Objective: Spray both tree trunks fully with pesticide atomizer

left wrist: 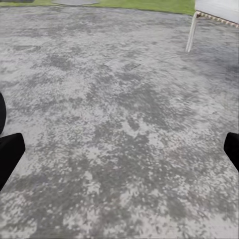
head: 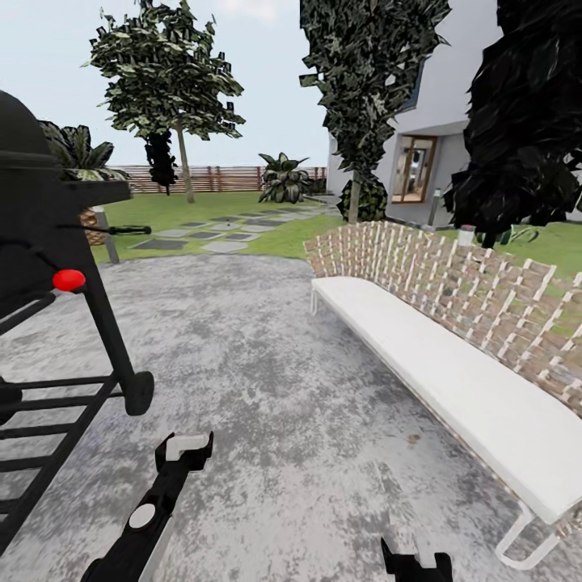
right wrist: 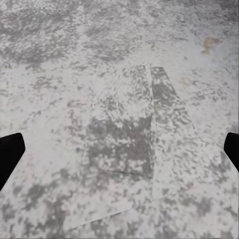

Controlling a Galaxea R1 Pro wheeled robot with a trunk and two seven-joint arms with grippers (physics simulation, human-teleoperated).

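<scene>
Looking from the head, we see one pale-trunked tree [head: 183, 153] on the green lawn [head: 202, 206] far ahead of our left gripper [head: 187, 449]; a white-cushioned bench [head: 453, 356] flanks our right gripper [head: 416, 558]. Both wrist views show fingers [left wrist: 10, 152] spread over mottled grey paving [right wrist: 124, 99]

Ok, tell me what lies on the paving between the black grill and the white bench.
In the head view, bare mottled grey paving lies between the grill and the bench; nearer the camera, the left gripper hangs over it.
</scene>
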